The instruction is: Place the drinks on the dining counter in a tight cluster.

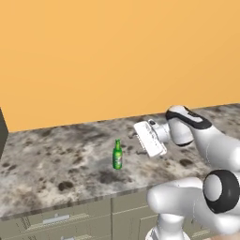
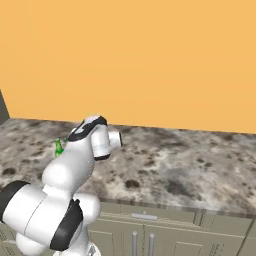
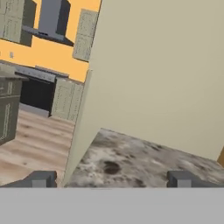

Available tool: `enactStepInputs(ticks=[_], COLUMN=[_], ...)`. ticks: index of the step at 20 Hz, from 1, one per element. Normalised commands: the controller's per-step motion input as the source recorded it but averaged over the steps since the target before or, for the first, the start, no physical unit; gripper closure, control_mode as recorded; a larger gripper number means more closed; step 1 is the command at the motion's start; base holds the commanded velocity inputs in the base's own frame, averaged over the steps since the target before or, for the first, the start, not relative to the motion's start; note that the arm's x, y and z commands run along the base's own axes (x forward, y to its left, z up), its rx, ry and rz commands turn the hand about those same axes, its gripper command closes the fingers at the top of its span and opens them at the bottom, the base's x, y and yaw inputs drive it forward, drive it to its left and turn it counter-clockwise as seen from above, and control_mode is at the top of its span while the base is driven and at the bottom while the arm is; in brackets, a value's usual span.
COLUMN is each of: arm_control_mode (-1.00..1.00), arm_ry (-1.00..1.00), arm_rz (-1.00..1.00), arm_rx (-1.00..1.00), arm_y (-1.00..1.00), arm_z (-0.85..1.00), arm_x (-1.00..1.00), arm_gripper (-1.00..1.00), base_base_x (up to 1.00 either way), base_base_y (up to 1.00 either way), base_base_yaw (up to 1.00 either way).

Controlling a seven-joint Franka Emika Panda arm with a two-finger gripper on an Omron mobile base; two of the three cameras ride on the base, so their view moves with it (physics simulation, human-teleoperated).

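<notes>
One of the drinks, a slim green glass bottle (image 1: 117, 155), stands upright on the dining counter (image 1: 56, 159), a speckled grey-brown granite top. In the right base view the bottle (image 2: 59, 147) peeks out behind my arm. My gripper (image 1: 146, 138) hovers above the counter, a short way right of the bottle and apart from it. In the hand view its two dark fingertips (image 3: 41, 178) stand wide apart, so the gripper (image 3: 111, 179) is open with nothing between them, looking along the counter (image 3: 131, 157).
An orange wall (image 1: 117, 56) backs the counter. Olive-grey cabinet fronts with bar handles (image 1: 56, 219) run below its near edge. A dark block (image 1: 2, 133) sits at the far left. The hand view faces a tall beige panel (image 3: 166, 74) and a wooden floor (image 3: 35, 135).
</notes>
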Motion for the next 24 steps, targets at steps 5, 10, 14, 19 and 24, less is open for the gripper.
enactStepInputs(ticks=[5,10,14,19,24], arm_control_mode=[-1.00,-1.00,-1.00,-1.00,-1.00], arm_ry=[0.13,0.10,0.02,0.00,0.00], arm_rz=[0.06,0.07,0.10,0.07,0.01], arm_rx=[0.05,0.03,0.04,0.02,0.05], arm_y=[0.03,0.00,0.07,0.08,0.11], arm_z=[-0.08,-0.15,-0.18,-0.08,-0.05], arm_x=[0.28,0.27,0.01,0.09,0.16], arm_gripper=[-1.00,-1.00,-1.00,-1.00,-1.00], base_base_x=[0.00,0.00,0.00,0.00,0.00], base_base_y=[0.00,0.00,0.00,0.00,0.00], base_base_yaw=[0.00,0.00,0.00,0.00,0.00])
